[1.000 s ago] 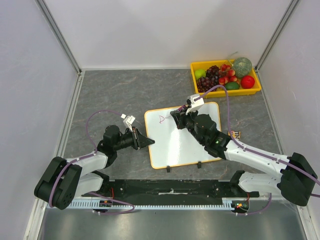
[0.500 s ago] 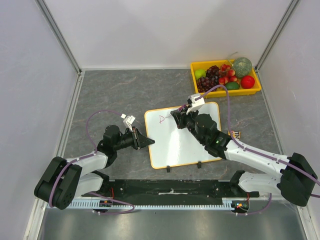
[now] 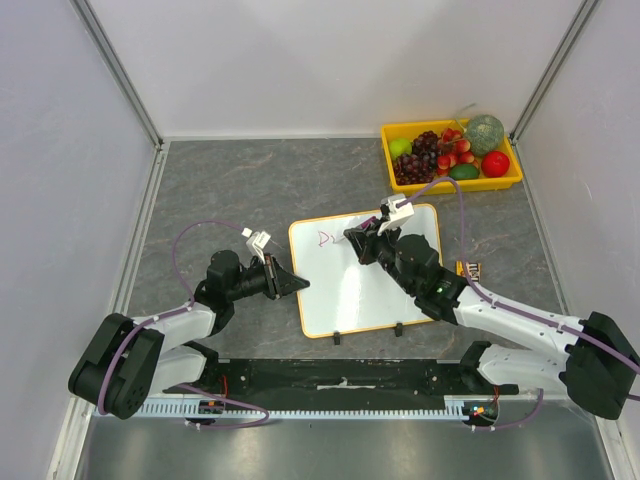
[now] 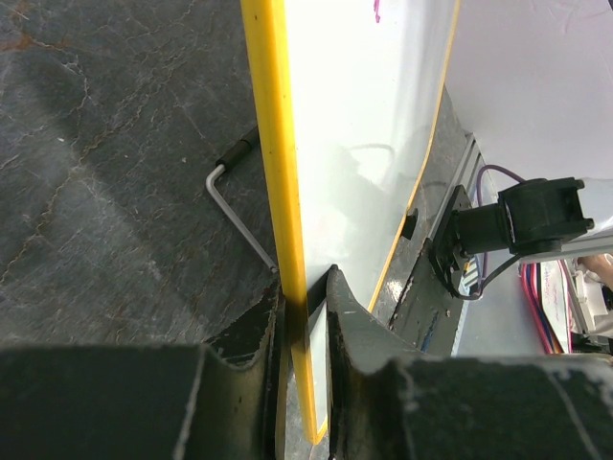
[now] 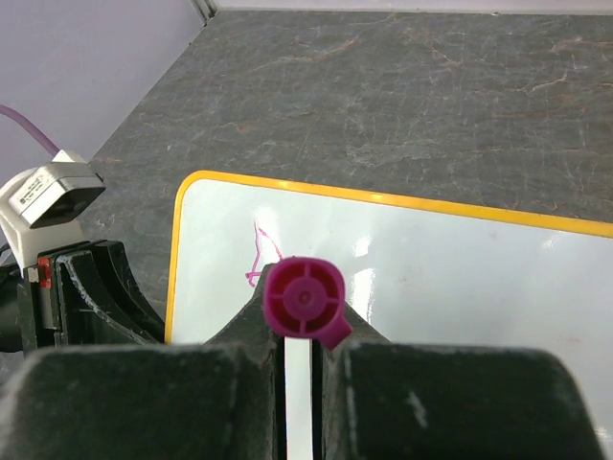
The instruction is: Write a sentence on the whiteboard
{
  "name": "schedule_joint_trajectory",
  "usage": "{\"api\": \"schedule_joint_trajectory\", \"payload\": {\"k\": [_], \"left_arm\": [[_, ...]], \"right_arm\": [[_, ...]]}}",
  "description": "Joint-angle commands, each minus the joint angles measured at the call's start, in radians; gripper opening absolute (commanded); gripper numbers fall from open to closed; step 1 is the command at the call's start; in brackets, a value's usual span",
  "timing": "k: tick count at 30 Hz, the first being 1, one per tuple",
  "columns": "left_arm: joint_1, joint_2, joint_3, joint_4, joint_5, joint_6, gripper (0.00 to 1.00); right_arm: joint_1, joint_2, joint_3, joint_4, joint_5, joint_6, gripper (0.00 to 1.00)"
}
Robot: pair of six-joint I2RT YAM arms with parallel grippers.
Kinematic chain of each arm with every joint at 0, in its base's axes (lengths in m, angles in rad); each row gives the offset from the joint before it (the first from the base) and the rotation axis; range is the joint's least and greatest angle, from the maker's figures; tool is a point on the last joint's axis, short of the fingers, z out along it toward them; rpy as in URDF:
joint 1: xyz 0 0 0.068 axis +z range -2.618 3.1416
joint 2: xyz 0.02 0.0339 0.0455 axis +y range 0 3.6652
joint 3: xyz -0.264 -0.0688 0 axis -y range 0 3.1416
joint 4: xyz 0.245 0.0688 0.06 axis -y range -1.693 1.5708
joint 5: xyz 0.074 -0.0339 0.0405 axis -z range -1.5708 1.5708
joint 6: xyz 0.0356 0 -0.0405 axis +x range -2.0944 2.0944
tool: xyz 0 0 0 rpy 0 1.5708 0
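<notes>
The whiteboard [image 3: 350, 295] stands propped at a slant around the middle of the table [image 3: 240, 180], and we'd guess it's a light, stiff panel. It has a glossy white face that throws reflections, a thin orange-yellow frame [image 4: 273, 192] with rounded corners, and two small black feet [image 3: 338, 338] on its 6 o'clock edge. That slick face on a smooth stone-look top probably means it skates around the moment a pen pushes on it, so we'd hold it by the frame, not the writing area. That's how it's set up: the left gripper [image 3: 296, 284] has its fingers pinched across the frame at about 8 o'clock on the board, one jaw above and one below. The right gripper [image 3: 362, 240] is clamped tight around a purple marker [image 5: 305, 299], round plastic barrel, tip down near the board's 11 o'clock corner, where a few pink strokes [image 5: 257, 259] already sit. We can't tell if the tip is actually touching. The marker looks hard and a bit slippery, so a firm squeeze makes sense. A yellow tray [image 3: 455, 184] of fruit sits at the table's 1 o'clock corner, well apart from everything.
</notes>
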Motion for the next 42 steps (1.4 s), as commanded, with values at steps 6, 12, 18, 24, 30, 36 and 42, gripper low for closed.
{"api": "schedule_joint_trajectory", "payload": {"k": [6, 12, 18, 24, 30, 36, 42], "left_arm": [[-0.005, 0.014, 0.003, -0.057, -0.049, 0.085, 0.02], [-0.005, 0.013, 0.003, -0.057, -0.049, 0.087, 0.02], [-0.005, 0.014, 0.003, -0.057, -0.047, 0.085, 0.02], [-0.003, 0.014, 0.003, -0.057, -0.047, 0.087, 0.02], [-0.005, 0.014, 0.003, -0.059, -0.047, 0.085, 0.02], [-0.005, 0.016, 0.004, -0.057, -0.047, 0.085, 0.02], [-0.003, 0.014, 0.003, -0.057, -0.049, 0.085, 0.02]], "right_arm": [[-0.006, 0.011, -0.009, -0.019, 0.030, -0.007, 0.00], [-0.006, 0.011, 0.025, -0.019, 0.065, -0.023, 0.00], [-0.006, 0.028, 0.052, -0.010, 0.092, -0.030, 0.00], [-0.008, 0.048, 0.080, -0.007, 0.110, -0.039, 0.00], [-0.008, 0.046, 0.092, -0.028, 0.135, -0.048, 0.00], [-0.009, 0.034, 0.080, -0.045, 0.122, -0.048, 0.00], [-0.009, 0.022, 0.052, -0.051, 0.101, -0.039, 0.00]]}}
